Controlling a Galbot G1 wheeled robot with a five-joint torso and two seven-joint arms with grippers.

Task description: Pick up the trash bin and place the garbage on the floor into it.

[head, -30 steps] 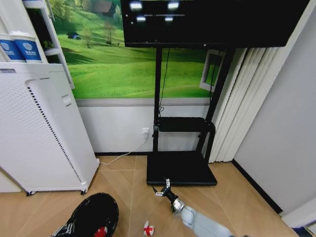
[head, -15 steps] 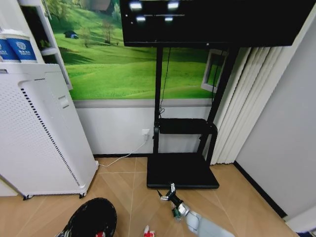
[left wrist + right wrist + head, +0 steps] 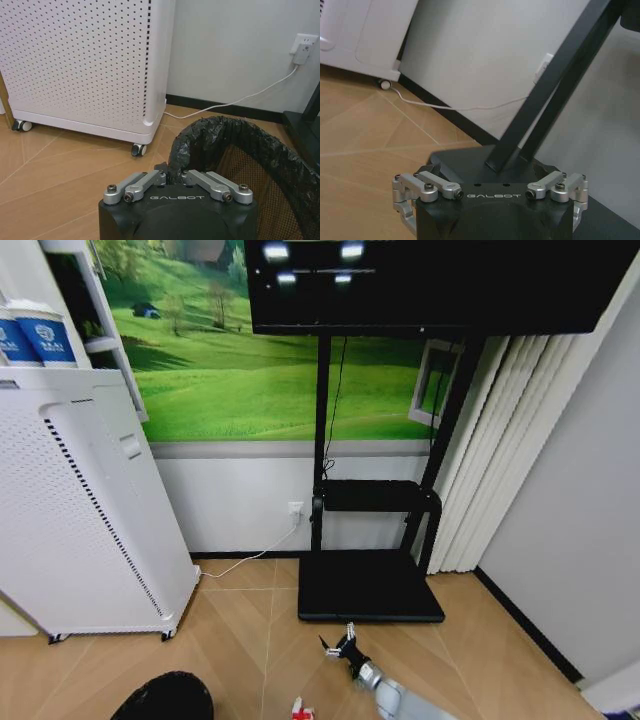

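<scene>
Wood-plank floor (image 3: 250, 630) in herringbone pattern, bounded at the far side by a white wall with black skirting and a green meadow mural above. Left gripper (image 3: 172, 176): silver linkage fingers drawn together, clamped on the near rim of the small round black mesh trash bin (image 3: 260, 165), which is lined with a crinkled black plastic bag folded over its rim; in the head view the bin (image 3: 165, 698) sits at the near left edge of the floor. Right gripper (image 3: 340, 648): held low over the floor, near centre, just short of the flat black TV-stand base (image 3: 370, 588), fingers spread wide with nothing between them; its grey forearm runs off toward the near right. Red-and-white crumpled wrapper (image 3: 300, 708): on the floor at the near edge, between the bin and the right arm, partly cut off by the frame. Tall white perforated cabinet-like appliance on castors (image 3: 80, 510): far left, standing against the wall, well above the bin in height; two blue-and-white paper cups (image 3: 35, 335) on the white shelving at its top. White power cable (image 3: 250, 555): runs along the floor from the appliance to a wall socket (image 3: 294, 509). Large black screen (image 3: 430, 285): mounted on black uprights rising from the base, with a small black shelf (image 3: 375, 495) partway up. Pale vertical blinds (image 3: 490, 460): right of the stand, next to a plain grey wall.
</scene>
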